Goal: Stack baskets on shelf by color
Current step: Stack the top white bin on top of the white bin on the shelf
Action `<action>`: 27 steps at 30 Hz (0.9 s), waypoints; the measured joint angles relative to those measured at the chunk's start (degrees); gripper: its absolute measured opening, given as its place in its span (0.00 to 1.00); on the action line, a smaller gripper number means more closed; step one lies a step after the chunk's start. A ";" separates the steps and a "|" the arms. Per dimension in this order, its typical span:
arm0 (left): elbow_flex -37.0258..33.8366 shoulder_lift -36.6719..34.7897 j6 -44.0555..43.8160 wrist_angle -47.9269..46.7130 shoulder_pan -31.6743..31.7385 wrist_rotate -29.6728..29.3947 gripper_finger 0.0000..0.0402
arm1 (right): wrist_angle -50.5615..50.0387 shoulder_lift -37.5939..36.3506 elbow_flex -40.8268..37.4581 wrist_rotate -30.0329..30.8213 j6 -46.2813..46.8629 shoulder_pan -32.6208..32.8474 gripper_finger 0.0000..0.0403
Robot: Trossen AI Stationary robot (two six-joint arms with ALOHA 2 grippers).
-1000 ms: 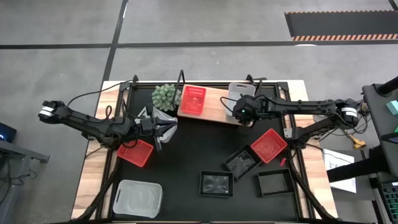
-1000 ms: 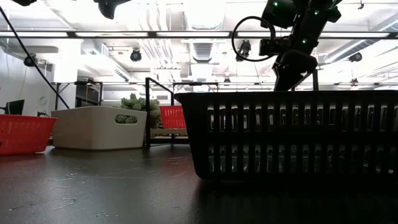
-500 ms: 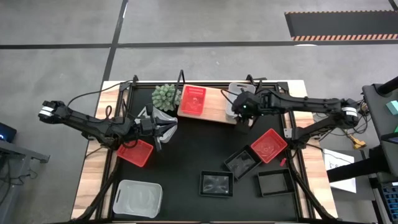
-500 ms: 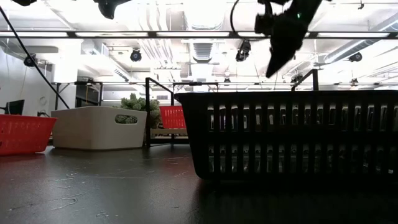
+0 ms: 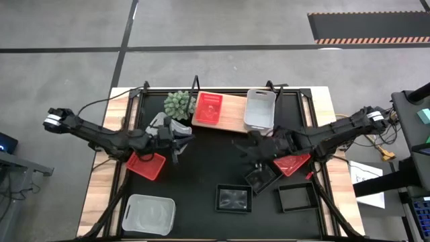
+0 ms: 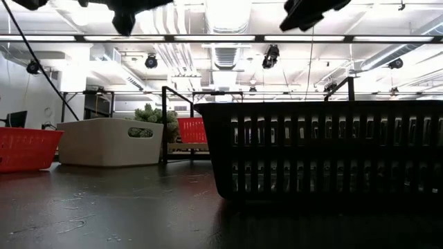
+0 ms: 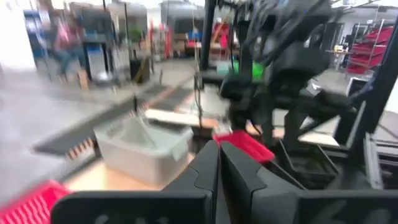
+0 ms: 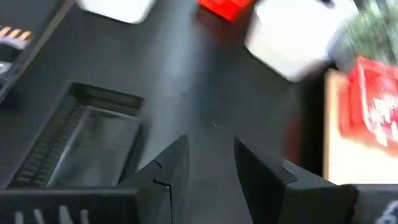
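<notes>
The wooden shelf lies at the table's far side. On it rest a red basket and, at its right end, a translucent white basket. My right gripper hovers open over the black mat, nearer than the shelf, with nothing between its fingers. My left gripper is shut on nothing and held level above the mat, beside another white basket. On the mat lie two more red baskets, three black baskets and a further white basket.
A green spiky plant stands at the shelf's left end. In the low view a black basket fills the foreground. Bare mat lies between the two grippers. Black frame posts stand at the table's far edge.
My right gripper has left the white basket at the shelf's right end. It has risen and swung toward the table's near edge and centre, tipping less steeply downward. The white basket stays on the shelf.
</notes>
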 joint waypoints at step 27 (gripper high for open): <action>8.58 20.57 -54.60 -26.86 -5.05 -0.04 0.00 | 18.29 -13.45 -15.31 3.35 -17.49 5.33 0.15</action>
